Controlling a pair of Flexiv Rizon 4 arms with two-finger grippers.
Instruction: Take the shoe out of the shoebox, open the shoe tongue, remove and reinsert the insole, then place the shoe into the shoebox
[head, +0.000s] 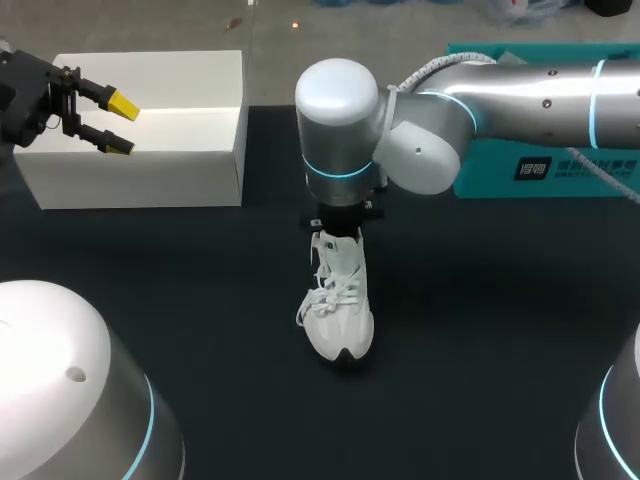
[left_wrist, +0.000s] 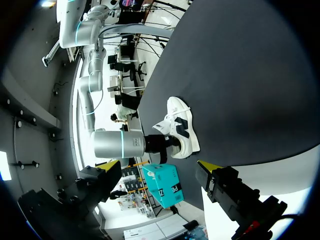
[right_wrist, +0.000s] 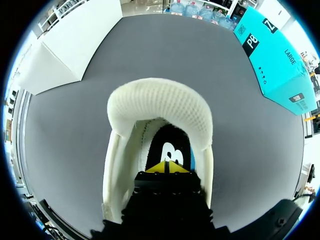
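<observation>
1. The white shoe (head: 338, 305) stands on its sole near the middle of the black worktop (head: 200, 330). It is outside the shoebox, with its toe toward 6 o'clock, its heel toward 12 o'clock, and its laces lying loose over the top.
2. The right arm (head: 500, 95) comes in from 3 o'clock and hangs straight over the heel end. The right pincer (right_wrist: 167, 167) is down inside the shoe's opening.
3. In the right wrist view, that pincer's yellow tips are clenched together just above the dark insole (right_wrist: 170, 145). I cannot tell whether they pinch any part of it.
4. The white shoebox (head: 140, 150) sits at 10 o'clock from the shoe, well apart from it.
5. The left pincer (head: 122, 124) hangs over the shoebox's 9 o'clock end. It is released, with its fingers spread and nothing between them.
6. A teal box (head: 540, 170) lies at 2 o'clock from the shoe, partly behind the right arm.
</observation>
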